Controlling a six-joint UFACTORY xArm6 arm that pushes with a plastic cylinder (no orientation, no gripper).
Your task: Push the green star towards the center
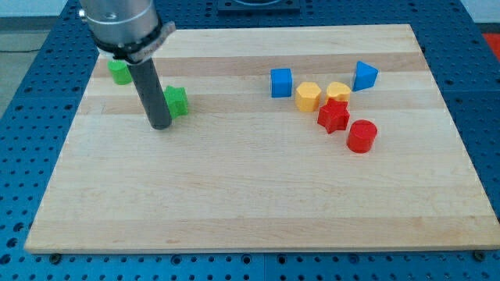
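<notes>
Camera view: my tip (160, 125) sits touching the left side of the green star (177, 101), which lies well left of the blue cube (281, 82) on the bench (234, 203). No hand on this rig, just the rod. Looks like contact is made; the next move calls for a steady push right and slightly down. No readable writing.

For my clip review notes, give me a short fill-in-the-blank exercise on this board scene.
1. My tip sits on the view's ___ side of the green star.
2. The red star touches the ___ heart.
3. The red cylinder lies toward the view's ___ of the red star.

Missing: left; yellow; right
</notes>
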